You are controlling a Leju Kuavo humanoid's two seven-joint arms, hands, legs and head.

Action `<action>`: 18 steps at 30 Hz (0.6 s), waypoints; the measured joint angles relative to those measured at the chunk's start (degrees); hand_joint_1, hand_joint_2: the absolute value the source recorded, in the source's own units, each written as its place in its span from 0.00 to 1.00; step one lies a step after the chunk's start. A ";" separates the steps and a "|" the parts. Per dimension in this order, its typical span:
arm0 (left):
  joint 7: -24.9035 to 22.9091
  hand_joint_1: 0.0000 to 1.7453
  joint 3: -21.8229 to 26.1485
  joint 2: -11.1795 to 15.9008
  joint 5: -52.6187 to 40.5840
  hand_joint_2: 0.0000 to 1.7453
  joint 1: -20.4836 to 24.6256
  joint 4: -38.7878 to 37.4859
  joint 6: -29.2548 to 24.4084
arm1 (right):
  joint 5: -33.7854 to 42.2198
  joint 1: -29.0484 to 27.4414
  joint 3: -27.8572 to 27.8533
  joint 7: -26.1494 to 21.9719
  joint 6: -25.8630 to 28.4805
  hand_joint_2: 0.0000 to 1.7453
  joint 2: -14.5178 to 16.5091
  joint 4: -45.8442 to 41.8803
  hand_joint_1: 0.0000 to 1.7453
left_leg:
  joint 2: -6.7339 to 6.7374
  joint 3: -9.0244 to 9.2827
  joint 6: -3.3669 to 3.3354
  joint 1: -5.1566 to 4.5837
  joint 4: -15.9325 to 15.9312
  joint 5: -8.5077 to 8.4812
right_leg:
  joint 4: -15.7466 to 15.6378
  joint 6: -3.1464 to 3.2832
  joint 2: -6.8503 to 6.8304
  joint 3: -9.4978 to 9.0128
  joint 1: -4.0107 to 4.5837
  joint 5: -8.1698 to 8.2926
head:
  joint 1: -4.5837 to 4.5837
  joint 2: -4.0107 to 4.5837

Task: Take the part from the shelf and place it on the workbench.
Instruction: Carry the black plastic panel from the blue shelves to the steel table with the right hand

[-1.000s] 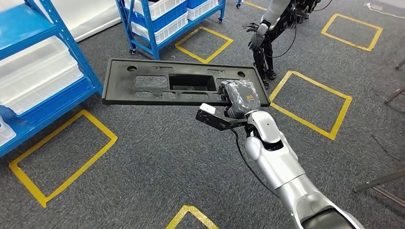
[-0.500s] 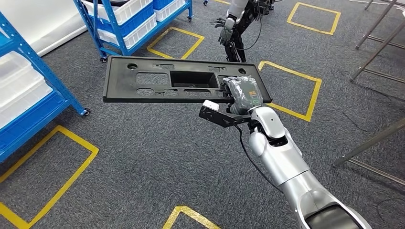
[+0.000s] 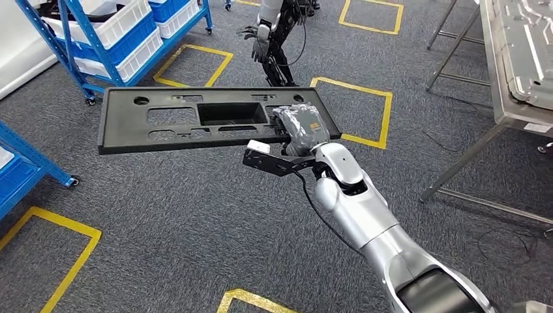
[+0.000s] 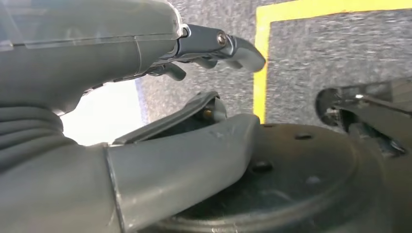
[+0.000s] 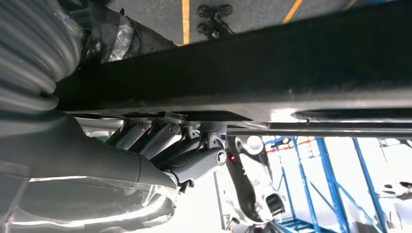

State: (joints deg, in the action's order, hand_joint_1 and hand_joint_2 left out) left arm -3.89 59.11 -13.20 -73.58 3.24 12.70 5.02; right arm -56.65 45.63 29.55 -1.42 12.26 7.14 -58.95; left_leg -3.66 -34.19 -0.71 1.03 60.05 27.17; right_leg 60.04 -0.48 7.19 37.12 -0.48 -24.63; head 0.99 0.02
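— One landmark is taken: the long black part. How is the grey carpet floor laid out around it?

— Yellow tape squares are seen marked on the floor beyond the part and below it. A blue shelf with white bins is seen beyond the part's far end, and a second blue shelf frame is seen beside that same end, nearer the camera.

— Where is the bench placed?

— A metal bench is seen well apart from the part, past the end that is gripped, with its legs standing on the carpet.

— And the part itself?

— It is held flat and level in the air above the floor, with its cut-outs facing up. It is carried off the shelf and is not yet set on the bench.

— By what is it held?

— It is gripped at one end by the right hand, whose fingers are seen curled over the part's edge in the right wrist view.

— What is noted of the left hand?

— Nothing is held in it; its fingers are seen spread apart from the thumb.

— Anything smaller?

— Another robot's dark hand is seen hanging beyond the part.
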 joint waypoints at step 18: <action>-0.83 0.00 1.30 0.01 -1.09 1.00 0.32 0.02 0.28 | -0.22 2.34 1.79 1.27 1.09 1.00 0.01 3.56 1.00 | 6.89 0.46 0.18 -0.88 1.64 2.51 | -1.71 1.62 -8.16 -1.78 0.61 -0.14 | 0.06 0.00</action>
State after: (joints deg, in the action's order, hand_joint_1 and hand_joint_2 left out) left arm -4.72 60.41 -13.18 -74.67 3.55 12.72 5.29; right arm -56.87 47.97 31.34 -0.15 13.35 7.14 -55.40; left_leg 3.23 -33.73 -0.53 0.15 61.69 29.68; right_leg 58.34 1.14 -0.97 35.34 0.12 -24.77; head 1.04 0.02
